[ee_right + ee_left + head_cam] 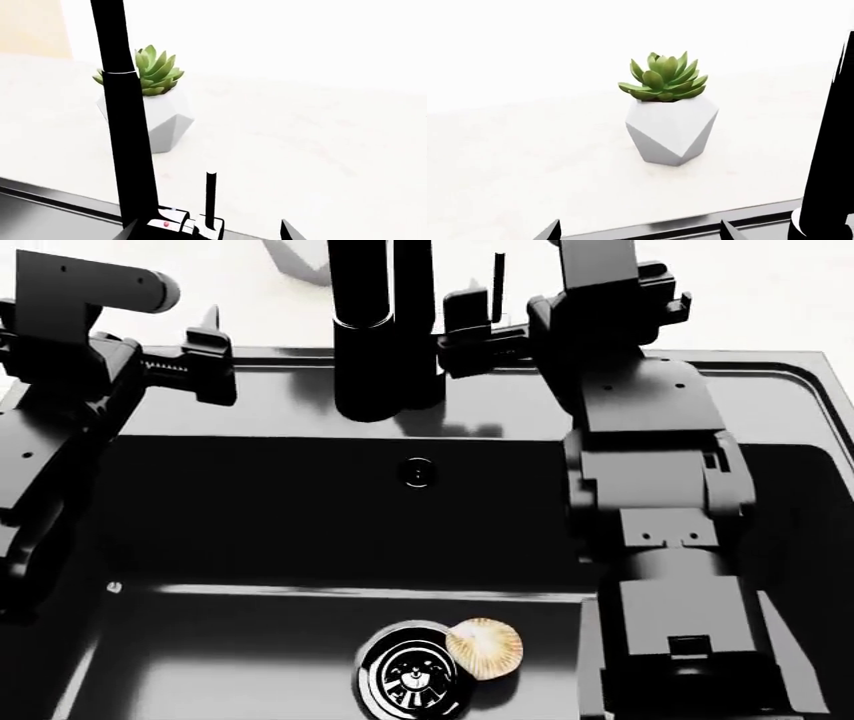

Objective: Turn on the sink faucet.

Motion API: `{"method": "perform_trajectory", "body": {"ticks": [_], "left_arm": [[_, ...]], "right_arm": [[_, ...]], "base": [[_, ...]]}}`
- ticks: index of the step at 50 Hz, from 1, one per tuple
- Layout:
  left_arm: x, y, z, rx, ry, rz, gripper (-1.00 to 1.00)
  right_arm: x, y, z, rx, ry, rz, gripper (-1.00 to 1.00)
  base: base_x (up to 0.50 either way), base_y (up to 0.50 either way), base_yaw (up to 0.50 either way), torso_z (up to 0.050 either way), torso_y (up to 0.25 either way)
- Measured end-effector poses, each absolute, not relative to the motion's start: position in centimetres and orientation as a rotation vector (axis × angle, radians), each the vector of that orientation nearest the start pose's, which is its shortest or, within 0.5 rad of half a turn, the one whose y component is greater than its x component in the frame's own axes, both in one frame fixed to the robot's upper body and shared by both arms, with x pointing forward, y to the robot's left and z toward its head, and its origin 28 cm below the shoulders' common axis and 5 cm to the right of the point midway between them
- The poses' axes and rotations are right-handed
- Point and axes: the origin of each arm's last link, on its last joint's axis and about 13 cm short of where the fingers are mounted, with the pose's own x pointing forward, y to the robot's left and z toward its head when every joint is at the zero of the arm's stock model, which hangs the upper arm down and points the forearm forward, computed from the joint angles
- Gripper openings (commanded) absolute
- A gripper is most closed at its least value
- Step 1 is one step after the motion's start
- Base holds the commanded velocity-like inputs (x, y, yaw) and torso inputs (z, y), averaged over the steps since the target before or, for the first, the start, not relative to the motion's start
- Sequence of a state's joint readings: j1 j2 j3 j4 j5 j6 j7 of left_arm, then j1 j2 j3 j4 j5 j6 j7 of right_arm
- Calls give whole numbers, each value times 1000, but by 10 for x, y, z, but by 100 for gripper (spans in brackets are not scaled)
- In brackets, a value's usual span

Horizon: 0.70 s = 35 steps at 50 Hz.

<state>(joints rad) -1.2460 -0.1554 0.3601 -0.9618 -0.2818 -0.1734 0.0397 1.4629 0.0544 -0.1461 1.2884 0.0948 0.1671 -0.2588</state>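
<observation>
The sink faucet (384,330) stands at the back rim of the sink (267,390), centre of the head view, its thick spout end hanging over the black basin.

Far left, your left gripper (200,365) sits at the sink's back edge, well left of the faucet; its fingertips barely show in the wrist view, so you cannot tell if it's open or closed.

A faceted white pot with a succulent (668,117) stands on the pale counter (527,160) behind the sink.

Down in the basin, the round drain (416,678) has a tan shell-like object (483,647) touching its edge.

Your right gripper (470,330) is just right of the faucet, near the thin upright lever (211,197). Fingers look spread, holding nothing.
</observation>
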Motion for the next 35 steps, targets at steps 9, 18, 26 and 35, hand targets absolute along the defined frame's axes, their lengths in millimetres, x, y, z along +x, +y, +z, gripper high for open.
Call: {"method": "perform_trajectory", "body": {"ticks": [9,18,26,35], "left_arm": [[427,237,213,123,-104,-94,100],[426,238,215,134,-123,-97,100],[425,238,215,126,-127,-94,100],[424,238,215,103,-115,-86,100]], "right_arm": [[440,-114,247,-40,-3,230,100],[440,-113,250,-24,-24,227,100],[441,-112,254,-12,-53,227,100],[442,-111,263,-5,-95,226,100]], "base": [[0,0,0,10,-65],[0,0,0,27,-204],[0,0,0,13,-94],[0,0,0,0,0]]}}
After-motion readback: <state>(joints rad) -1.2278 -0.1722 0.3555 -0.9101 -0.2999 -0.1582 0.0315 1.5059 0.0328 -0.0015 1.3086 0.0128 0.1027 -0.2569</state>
